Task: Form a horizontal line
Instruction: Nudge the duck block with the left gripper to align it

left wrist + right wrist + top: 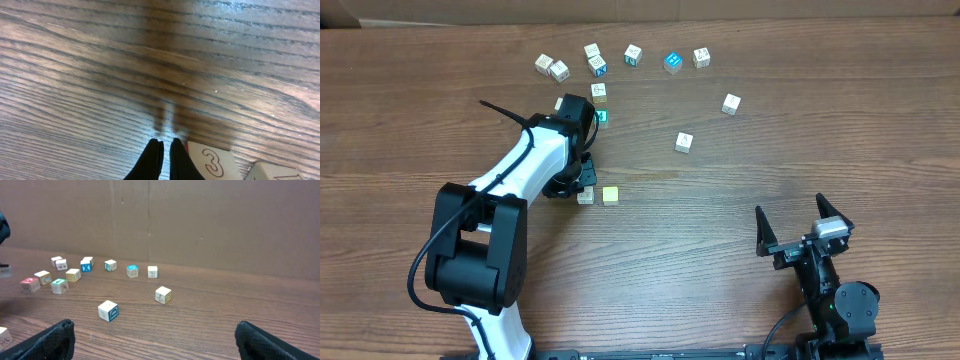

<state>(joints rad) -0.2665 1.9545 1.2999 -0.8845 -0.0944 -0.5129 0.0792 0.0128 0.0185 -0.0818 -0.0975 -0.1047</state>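
Left gripper (166,143): fingers pressed together, pinching nothing, tips down at the table (740,290), mid-left of the scene. In the left wrist view the white cube (212,161), with a red-outlined 3 on top, sits just right of the tips; can't tell if they touch. The pale yellow cube (610,194) is just right of the white one, level with it, so the two form a short row.

Red-faced cube (30,284): farther back, beside the left arm's wrist, right next to a pale cube; overhead, the arm mostly hides it.

Blue X cube (599,68): in the scattered arc at the far edge, well apart from the row. The green cube (602,117) lies between the arc and the row.

Right gripper (791,208): near right, fingers spread wide, nothing between them, well clear of all cubes.
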